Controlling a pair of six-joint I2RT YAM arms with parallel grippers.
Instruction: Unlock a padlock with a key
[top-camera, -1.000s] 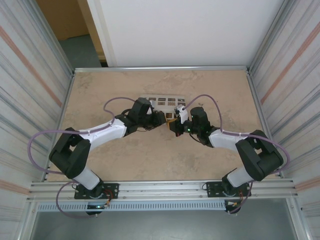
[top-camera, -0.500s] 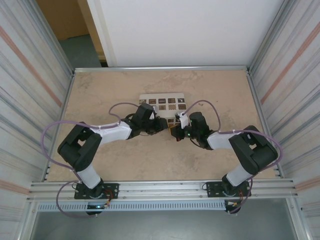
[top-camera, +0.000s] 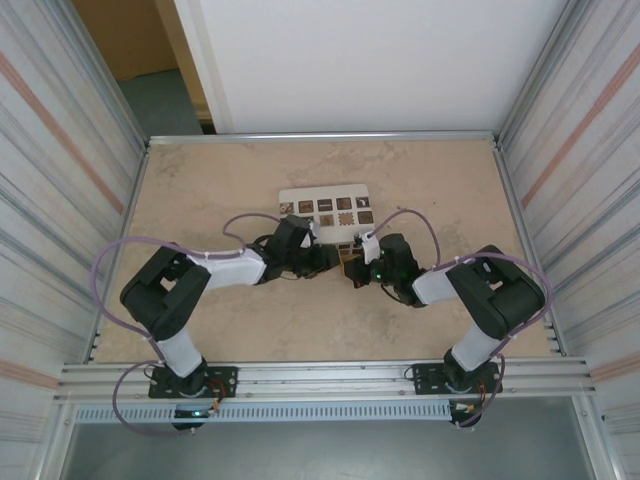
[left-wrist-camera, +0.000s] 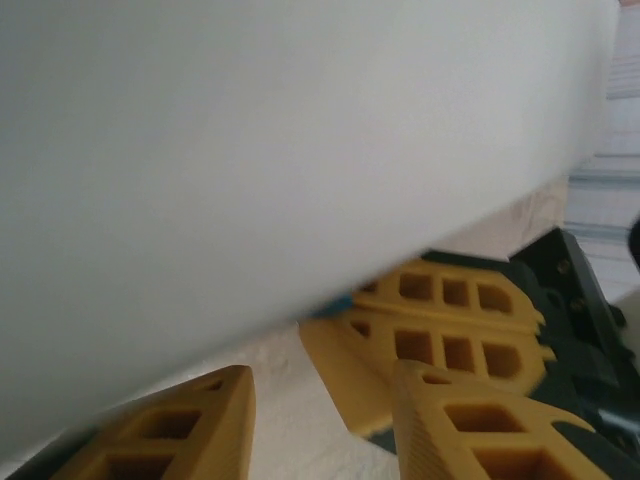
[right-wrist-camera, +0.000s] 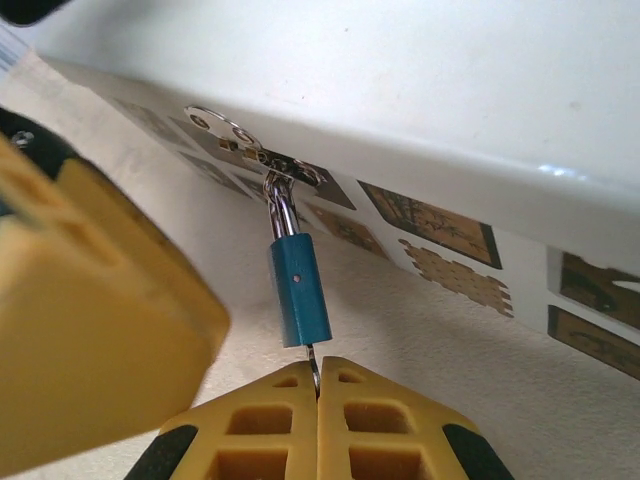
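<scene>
One padlock, one white box, one key pinched in right tool.

left arm: black-and-white, elbow folded near the counter's left edge, forearm reaching to mid-counter | yellow-fingered left pincer: fingers apart | right arm: folded, mirrored | right pincer: fingers pressed together on thin silvery metal key | pincers facing, just beside each other

The padlock had a blue body and silvery shackle; the key was silvery too. The white box bore dark brown patterned square tiles. The right gripper was yellow with black trim. The table was mottled beige.
</scene>
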